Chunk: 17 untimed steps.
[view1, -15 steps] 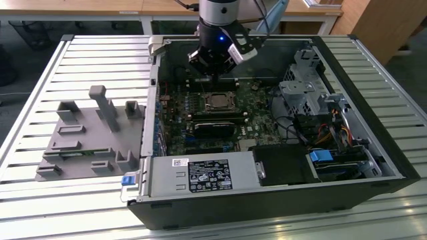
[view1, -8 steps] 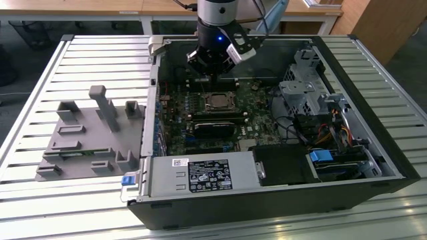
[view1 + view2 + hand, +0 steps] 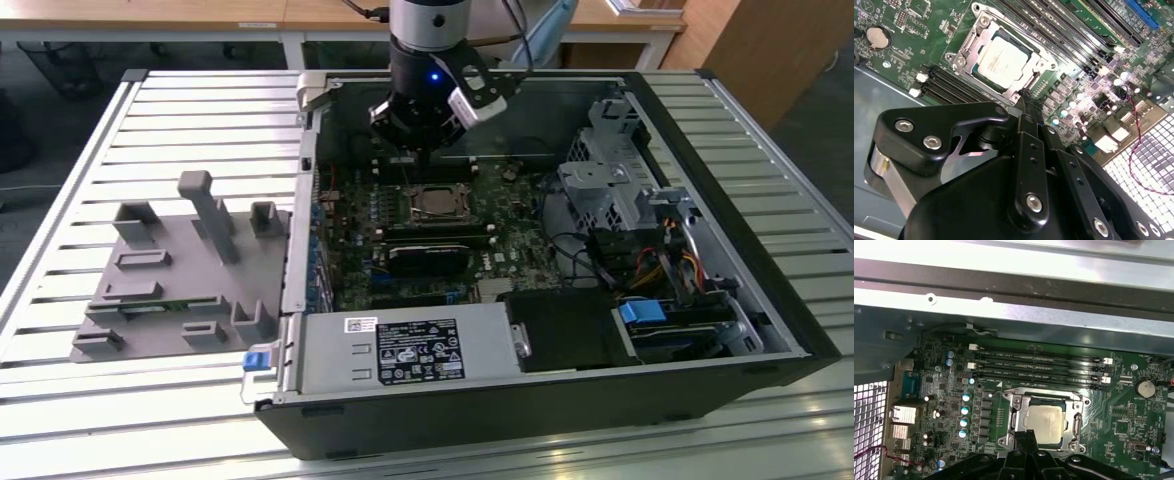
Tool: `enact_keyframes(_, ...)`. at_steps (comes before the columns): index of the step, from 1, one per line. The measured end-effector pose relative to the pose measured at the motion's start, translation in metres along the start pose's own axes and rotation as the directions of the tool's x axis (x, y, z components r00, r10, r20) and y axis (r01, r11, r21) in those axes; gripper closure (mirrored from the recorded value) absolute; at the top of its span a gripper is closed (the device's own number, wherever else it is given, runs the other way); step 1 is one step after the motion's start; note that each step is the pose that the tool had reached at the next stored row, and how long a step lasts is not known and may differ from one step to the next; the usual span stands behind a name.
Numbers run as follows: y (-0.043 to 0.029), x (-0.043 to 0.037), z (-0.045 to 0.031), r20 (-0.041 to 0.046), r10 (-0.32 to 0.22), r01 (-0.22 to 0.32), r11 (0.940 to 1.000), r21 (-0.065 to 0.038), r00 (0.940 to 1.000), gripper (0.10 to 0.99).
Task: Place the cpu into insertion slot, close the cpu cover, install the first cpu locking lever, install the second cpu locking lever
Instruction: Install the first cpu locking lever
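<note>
Seating and covering look done: cpu (image 3: 1044, 422) lies beneath cpu cover (image 3: 1074, 427), pinched-together gripper (image 3: 424, 158) at its exterior-view twelve o'clock; locking unclear.

- The arm (image 3: 430, 25) is seen as a silver-grey cylinder set above a black wrist section.
- A small blue light (image 3: 435, 76) is lit on the black section.
- A white-and-black camera block (image 3: 478, 98) is mounted at the wrist's side.
- Dark cables (image 3: 522, 40) are run beside the arm.
- The gripper (image 3: 1026, 97) is built of matte black, round-cornered linkage plates fastened with silver screws (image 3: 1034, 202).
</note>
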<state>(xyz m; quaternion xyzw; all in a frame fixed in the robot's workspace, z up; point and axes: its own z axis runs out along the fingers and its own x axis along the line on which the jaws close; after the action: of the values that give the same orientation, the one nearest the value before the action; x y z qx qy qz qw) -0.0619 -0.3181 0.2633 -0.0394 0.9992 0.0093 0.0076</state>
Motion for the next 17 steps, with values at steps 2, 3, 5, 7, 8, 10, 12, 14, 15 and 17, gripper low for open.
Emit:
enact_keyframes(2, 0.0001, 0.0008, 0.0000, 0.0003, 0.000, 0.000, 1.0000, 0.000, 1.0000, 0.980)
enact_keyframes(3, 0.0001, 0.0013, 0.0000, 0.0005, 0.000, 0.000, 1.0000, 0.000, 1.0000, 0.980)
enact_keyframes(5, 0.0002, 0.0022, 0.0000, 0.0011, 0.000, 0.000, 1.0000, 0.000, 1.0000, 0.980)
enact_keyframes(7, 0.0003, 0.0041, -0.0001, 0.0022, 0.000, 0.000, 1.0000, 0.000, 1.0000, 0.980)
enact_keyframes(8, 0.0004, 0.0052, -0.0001, 0.0027, 0.000, 0.000, 1.0000, 0.000, 1.0000, 0.980)
enact_keyframes(10, 0.0006, 0.0081, -0.0001, 0.0043, 0.000, 0.000, 1.0000, 0.000, 1.0000, 0.980)
enact_keyframes(12, 0.0008, 0.0106, -0.0001, 0.0055, 0.000, 0.000, 1.0000, 0.000, 1.0000, 0.980)
enact_keyframes(14, 0.0010, 0.0126, -0.0001, 0.0064, 0.000, 0.000, 1.0000, 0.000, 1.0000, 0.980)
enact_keyframes(15, 0.0011, 0.0135, -0.0001, 0.0065, 0.000, 0.000, 1.0000, 0.000, 1.0000, 0.980)
enact_keyframes(17, 0.0012, 0.0151, -0.0001, 0.0069, 0.000, 0.000, 1.0000, 0.000, 1.0000, 0.980)
